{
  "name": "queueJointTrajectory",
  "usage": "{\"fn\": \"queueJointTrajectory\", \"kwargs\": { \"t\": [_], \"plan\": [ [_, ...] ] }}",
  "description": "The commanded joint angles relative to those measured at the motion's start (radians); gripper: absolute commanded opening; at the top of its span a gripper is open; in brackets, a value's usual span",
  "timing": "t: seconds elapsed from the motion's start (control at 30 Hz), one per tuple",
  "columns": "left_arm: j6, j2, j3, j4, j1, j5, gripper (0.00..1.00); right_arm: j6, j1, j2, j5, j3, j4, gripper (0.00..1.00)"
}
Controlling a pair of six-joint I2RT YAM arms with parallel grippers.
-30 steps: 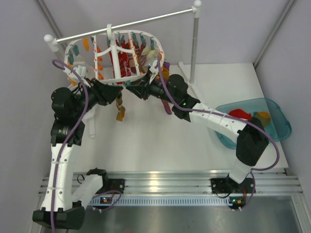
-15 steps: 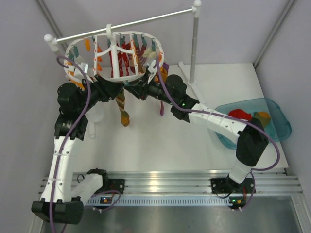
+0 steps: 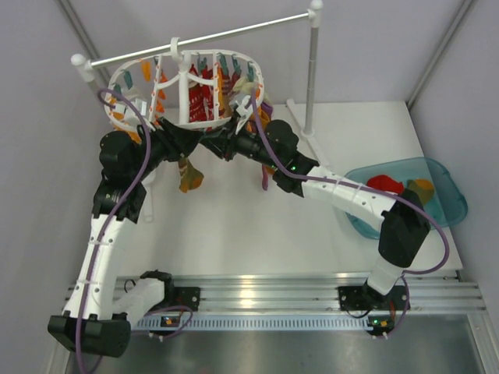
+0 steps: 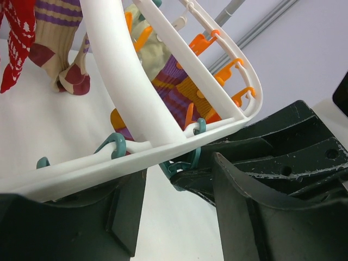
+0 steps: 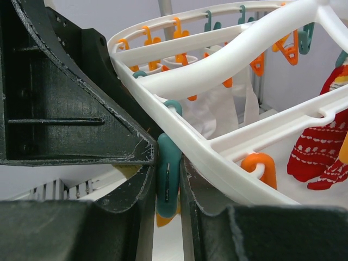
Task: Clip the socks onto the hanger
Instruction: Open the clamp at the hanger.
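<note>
The white oval hanger (image 3: 123, 78) hangs from the stand rod, with orange and teal clips round its rim. It also shows in the left wrist view (image 4: 114, 65) and the right wrist view (image 5: 217, 70). My right gripper (image 3: 212, 145) is shut on a teal clip (image 5: 168, 174) under the near rim. One zigzag sock (image 3: 188, 177) dangles below that rim between the two grippers; an orange tip (image 5: 163, 220) shows under the clip. My left gripper (image 3: 181, 146) is open just under the rim (image 4: 174, 212), facing the right gripper's fingers, with nothing between its jaws.
The white rod (image 3: 234, 35) and pole (image 3: 312, 70) stand at the back. Red socks (image 3: 201, 97) and a purple striped sock (image 4: 174, 81) are clipped on the hanger. A blue tub (image 3: 448, 187) with more socks sits at the right.
My left arm has moved slightly right, still close under the hanger rim. The dangling sock has lifted and bunched up. The hanger has swung slightly; the right gripper has stayed on the clip.
</note>
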Motion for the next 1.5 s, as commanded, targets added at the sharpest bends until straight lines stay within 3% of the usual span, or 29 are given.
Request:
{"fn": "queueJointTrajectory", "kwargs": {
  "t": [0.0, 0.2, 0.33, 0.47, 0.6, 0.73, 0.8, 1.0, 1.03, 1.13, 1.23, 1.37, 1.47],
  "plan": [
    [-0.019, 0.015, -0.013, 0.092, -0.012, -0.040, 0.56, 0.012, 0.036, -0.007, -0.028, 0.054, 0.026, 0.00],
    [-0.048, 0.037, -0.021, 0.106, -0.015, -0.077, 0.56, 0.009, 0.042, -0.011, -0.027, 0.051, 0.029, 0.00],
    [-0.068, 0.055, -0.023, 0.113, -0.016, -0.071, 0.50, 0.008, 0.045, -0.013, -0.031, 0.047, 0.031, 0.00],
    [-0.082, 0.066, -0.019, 0.115, -0.016, -0.071, 0.35, 0.006, 0.046, -0.016, -0.047, 0.042, 0.032, 0.00],
    [-0.087, 0.067, -0.010, 0.112, -0.016, -0.053, 0.14, -0.009, 0.046, -0.019, -0.051, 0.039, 0.016, 0.00],
    [-0.078, 0.064, -0.003, 0.095, -0.016, -0.050, 0.00, -0.018, 0.040, -0.036, -0.045, 0.022, -0.018, 0.15],
    [-0.073, 0.058, -0.004, 0.087, -0.018, -0.051, 0.00, -0.023, 0.030, -0.054, -0.047, 0.018, -0.062, 0.28],
    [-0.061, 0.046, -0.015, 0.081, -0.016, -0.051, 0.00, -0.081, -0.029, -0.170, -0.106, -0.034, -0.219, 0.54],
    [-0.056, 0.043, -0.016, 0.083, -0.016, -0.051, 0.00, -0.095, -0.036, -0.193, -0.122, -0.050, -0.274, 0.65],
    [-0.047, 0.037, -0.022, 0.086, -0.016, -0.047, 0.00, -0.142, -0.076, -0.299, -0.163, -0.130, -0.383, 0.87],
    [-0.042, 0.028, -0.032, 0.087, -0.016, -0.047, 0.00, -0.175, -0.154, -0.436, -0.222, -0.217, -0.514, 1.00],
    [-0.029, 0.014, -0.042, 0.090, -0.016, -0.043, 0.00, -0.300, -0.350, -0.528, -0.300, -0.234, -0.776, 1.00],
    [-0.022, 0.002, -0.052, 0.096, -0.016, -0.047, 0.00, -0.353, -0.510, -0.563, -0.207, -0.220, -0.976, 1.00]
  ]
}}
